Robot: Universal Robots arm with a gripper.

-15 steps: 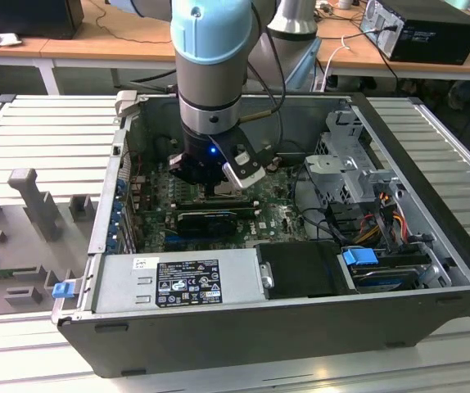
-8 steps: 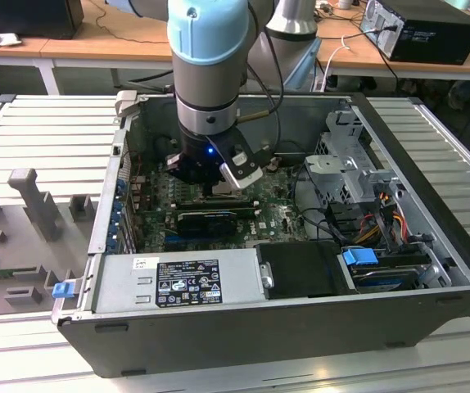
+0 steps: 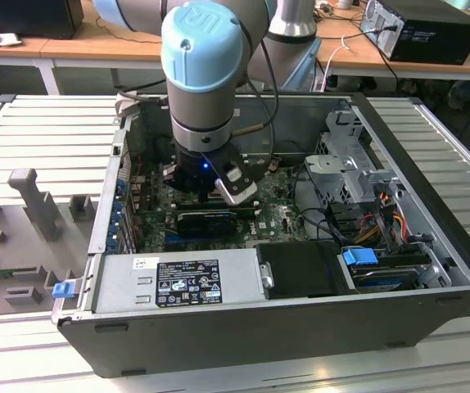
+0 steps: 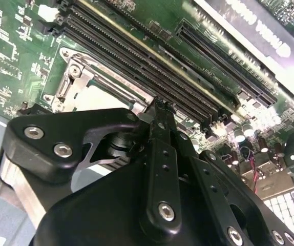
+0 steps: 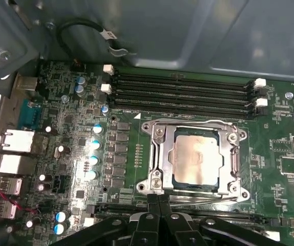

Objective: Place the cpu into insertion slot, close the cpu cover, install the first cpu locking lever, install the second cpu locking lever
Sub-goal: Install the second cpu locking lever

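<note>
In the first wrist view the pale silver-beige cpu (image 5: 195, 156) lies flat in the insertion slot (image 5: 244, 193) on the green board. The silver cpu cover (image 5: 161, 154) lies down around it as a frame. One thin wire locking lever (image 5: 203, 189) runs along the socket edge nearest my fingertips; another (image 5: 188, 122) runs along the edge by the memory slots. My gripper (image 5: 159, 201) is shut with nothing seen between its fingers, its tips right at the socket's near edge. The second wrist view has my gripper (image 4: 160, 105) from behind, next to the socket (image 4: 72, 82). In the exterior view my gripper (image 3: 206, 190) is low inside the case.
Long black memory slots (image 5: 183, 92) lie just beyond the socket. Capacitors (image 5: 93, 159) and rear ports (image 5: 19, 141) stand beside it, and a black cable (image 5: 80, 25) loops on the case wall. A black card (image 3: 206, 219), the power supply (image 3: 178, 282) and a drive cage (image 3: 350, 164) crowd the case.
</note>
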